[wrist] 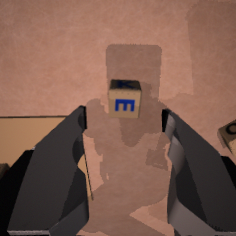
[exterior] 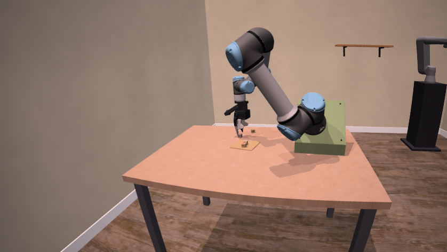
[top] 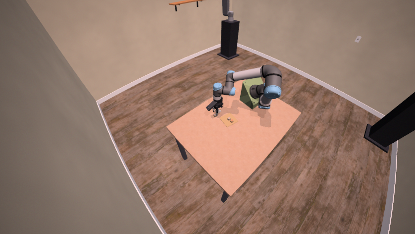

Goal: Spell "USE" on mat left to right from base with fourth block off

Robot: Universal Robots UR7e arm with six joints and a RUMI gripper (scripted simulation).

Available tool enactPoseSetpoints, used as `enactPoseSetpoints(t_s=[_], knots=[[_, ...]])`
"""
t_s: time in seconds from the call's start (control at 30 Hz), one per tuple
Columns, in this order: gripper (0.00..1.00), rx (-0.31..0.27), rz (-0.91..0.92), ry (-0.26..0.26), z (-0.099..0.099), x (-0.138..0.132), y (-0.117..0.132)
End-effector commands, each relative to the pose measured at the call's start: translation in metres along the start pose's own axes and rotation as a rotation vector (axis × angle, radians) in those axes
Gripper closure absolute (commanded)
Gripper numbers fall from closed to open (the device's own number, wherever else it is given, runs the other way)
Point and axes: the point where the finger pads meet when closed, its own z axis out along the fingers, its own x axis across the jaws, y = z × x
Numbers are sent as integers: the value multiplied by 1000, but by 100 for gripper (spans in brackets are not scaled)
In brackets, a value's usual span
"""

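My gripper (top: 215,115) (exterior: 239,136) (wrist: 124,109) is open, with its fingertips low over the table. A block with a blue E (wrist: 125,105) lies on the table off the mat, ahead of the space between the fingertips in the wrist view; the E is turned sideways there. The tan mat (top: 227,124) (exterior: 254,144) (wrist: 35,134) bears two blocks close together, one pale (top: 229,118) and one with orange-red marking (top: 231,120) (exterior: 244,145). Their letters are too small to read. Another block (exterior: 253,131) (wrist: 231,132) stands off the mat, partly cut off in the wrist view.
The green robot base (top: 251,94) (exterior: 320,148) stands on the table (top: 232,156) (exterior: 203,168). The mat's edge is close to the left finger in the wrist view. Arm shadows fall around the E block.
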Motion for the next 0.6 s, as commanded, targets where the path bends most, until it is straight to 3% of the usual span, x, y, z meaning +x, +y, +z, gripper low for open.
enactPoseSetpoints(t_s=[0.0,0.57], knots=[[63,1,0,0,5,0,0],[63,1,0,0,25,0,0]])
